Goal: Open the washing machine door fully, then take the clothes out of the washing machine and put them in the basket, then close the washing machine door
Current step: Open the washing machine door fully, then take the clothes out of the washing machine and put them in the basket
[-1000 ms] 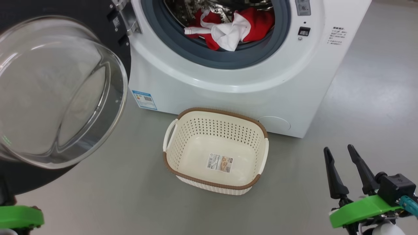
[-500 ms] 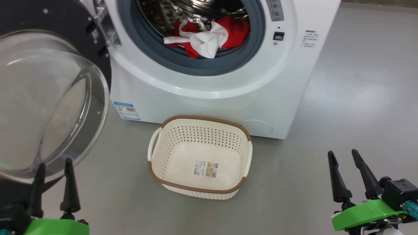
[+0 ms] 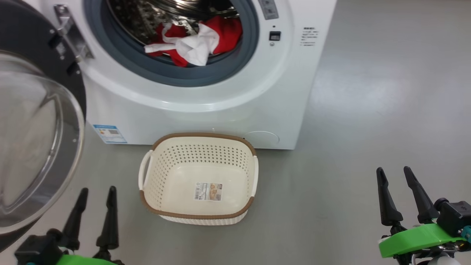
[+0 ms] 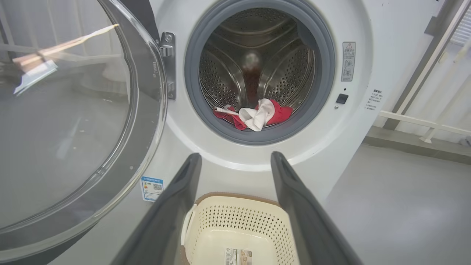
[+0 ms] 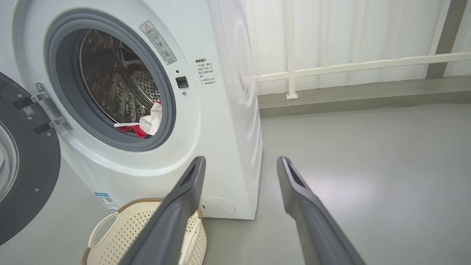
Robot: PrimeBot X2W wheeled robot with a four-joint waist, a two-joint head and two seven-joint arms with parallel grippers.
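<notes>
Facing the robot, the washing machine (image 3: 206, 103) stands on the floor (image 3: 368, 110) with its round opening uncovered. Its door (image 3: 36, 129) hangs out to the left on its hinge, glass bowl bulging toward the camera. It looks swung well back, though its far edge runs off the head view, so I cannot be sure it is fully open. The basket (image 3: 184, 154) sits empty on the floor just in front of the machine, below the opening. The clothes (image 3: 191, 44) lie in a red and white heap at the bottom of the drum (image 4: 257, 55), just behind the grey rubber ring (image 3: 165, 75), with one white strip trailing to the left.

The left gripper (image 3: 98, 189) hovers low, just beside the door's lower edge, fingers apart and holding nothing. The right gripper (image 3: 393, 169) waits well off to the right, also spread and empty.

The likely next step is a reach into the drum. The left arm could bump the glass on the way up and set the door swinging back across the opening. A pinch on the trailing strip alone might lift one garment and leave the rest, or drag cloth against the ring. A loose release could also drop clothes beside the small basket.
</notes>
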